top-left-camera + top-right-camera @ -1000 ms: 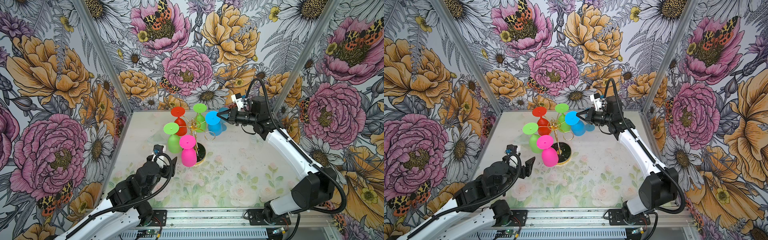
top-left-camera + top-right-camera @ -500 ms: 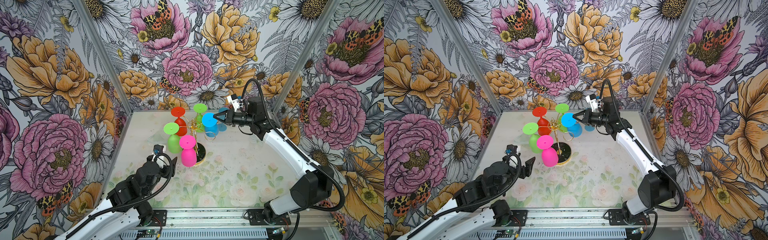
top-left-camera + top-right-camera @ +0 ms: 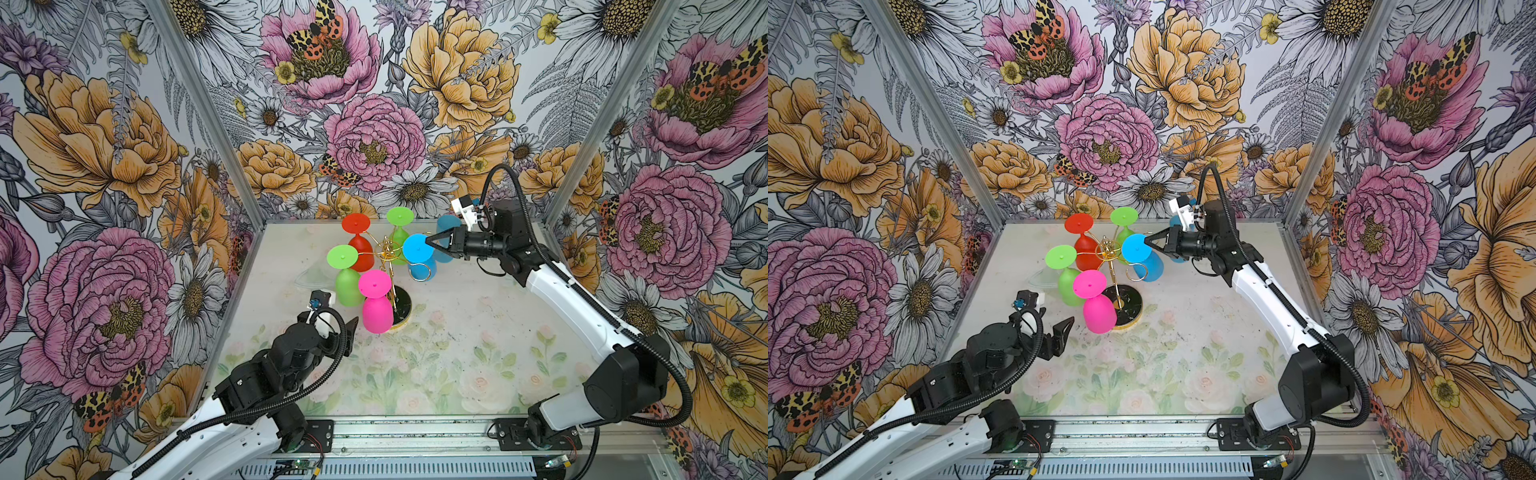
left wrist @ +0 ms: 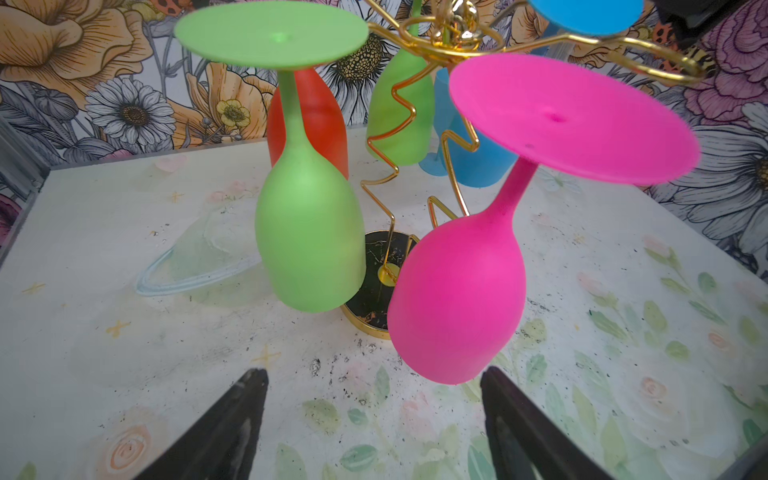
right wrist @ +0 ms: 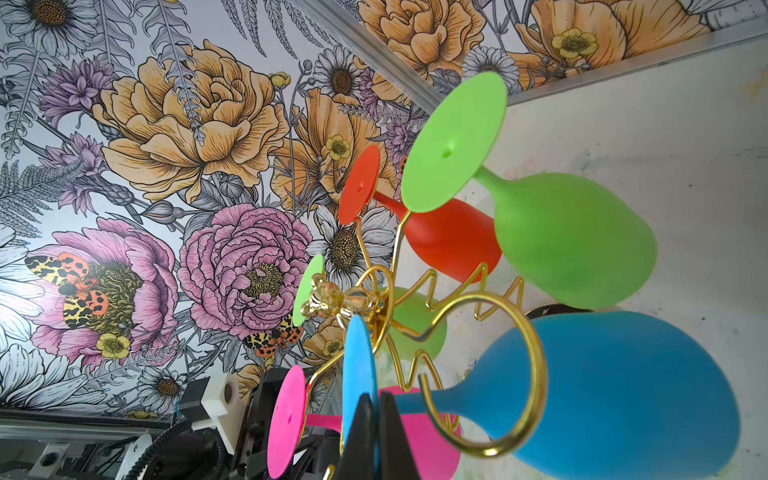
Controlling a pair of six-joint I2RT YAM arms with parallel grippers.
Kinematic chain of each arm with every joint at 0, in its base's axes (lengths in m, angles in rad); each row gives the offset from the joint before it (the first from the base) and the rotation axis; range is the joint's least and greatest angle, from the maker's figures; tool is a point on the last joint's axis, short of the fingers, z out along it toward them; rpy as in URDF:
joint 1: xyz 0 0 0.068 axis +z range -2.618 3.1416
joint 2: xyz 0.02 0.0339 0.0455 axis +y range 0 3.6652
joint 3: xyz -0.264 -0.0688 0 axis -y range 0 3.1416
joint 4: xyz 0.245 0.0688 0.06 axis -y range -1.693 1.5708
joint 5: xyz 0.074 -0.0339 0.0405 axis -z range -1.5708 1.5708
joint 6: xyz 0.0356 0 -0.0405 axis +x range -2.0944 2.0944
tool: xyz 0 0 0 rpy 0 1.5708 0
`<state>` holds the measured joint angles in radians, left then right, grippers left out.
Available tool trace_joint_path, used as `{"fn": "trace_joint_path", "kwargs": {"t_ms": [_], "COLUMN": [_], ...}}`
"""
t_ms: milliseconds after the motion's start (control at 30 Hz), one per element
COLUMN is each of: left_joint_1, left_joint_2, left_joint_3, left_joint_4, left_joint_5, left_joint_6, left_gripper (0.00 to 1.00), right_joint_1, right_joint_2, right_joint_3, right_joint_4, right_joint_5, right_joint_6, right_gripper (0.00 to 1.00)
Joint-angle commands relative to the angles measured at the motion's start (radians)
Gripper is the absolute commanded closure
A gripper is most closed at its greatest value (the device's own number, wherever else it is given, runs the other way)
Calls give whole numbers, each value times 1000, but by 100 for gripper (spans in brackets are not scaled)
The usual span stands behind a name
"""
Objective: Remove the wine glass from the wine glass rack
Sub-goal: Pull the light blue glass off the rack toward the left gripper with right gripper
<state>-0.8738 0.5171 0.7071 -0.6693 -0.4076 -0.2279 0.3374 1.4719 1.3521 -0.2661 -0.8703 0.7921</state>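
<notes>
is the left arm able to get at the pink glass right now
Probably yes: the left gripper, jaws open, faces the pink glass with only bare table between; the nearer green glass hangs beside, not in front.

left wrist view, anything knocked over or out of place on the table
No: the pale shape on the table, beside the wine glass rack, partly behind the hanging green glass, is just a flat print. Nothing looks spilled.

Right gripper pinches blue wine glass foot
</notes>
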Motion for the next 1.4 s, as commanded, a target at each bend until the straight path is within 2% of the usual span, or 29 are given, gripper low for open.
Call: {"fn": "trace_joint_path", "kwargs": {"t_ms": [0, 167, 233, 367, 500, 600, 900, 1200, 1367], "left_joint_1": [12, 13, 13, 13, 13, 14, 15, 40, 75], "left_joint_2": [-11, 1, 9, 29, 73, 129, 295, 381, 408], "left_joint_3": [49, 89, 103, 127, 155, 196, 271, 260, 242], "left_joint_4": [16, 18, 24, 81, 141, 142, 239, 389, 462], "left_joint_5": [133, 327, 373, 434, 493, 508, 644, 781, 875], "left_joint_6": [26, 34, 23, -30, -67, -86, -131, -223, -282], "left_gripper": [17, 17, 17, 16, 16, 16, 19, 25, 32], "right_joint_1": [5, 4, 2, 1, 1, 1, 12, 34, 69], "right_joint_2": [-75, -141, -166, -214, -310, -367, -533, -612, -640], "right_joint_3": [-30, -64, -79, -127, -201, -228, -328, -384, -392], "right_joint_4": [21, 22, 19, 11, -38, -81, -96, -96, -93], "right_joint_5": [-24, -23, -22, -19, 84, 110, 84, 31, 29], "right_joint_6": [-34, -40, -44, -87, -193, -248, -372, -369, -366], "right_gripper": [100, 100, 100, 100, 100, 100, 100, 100, 100]}}
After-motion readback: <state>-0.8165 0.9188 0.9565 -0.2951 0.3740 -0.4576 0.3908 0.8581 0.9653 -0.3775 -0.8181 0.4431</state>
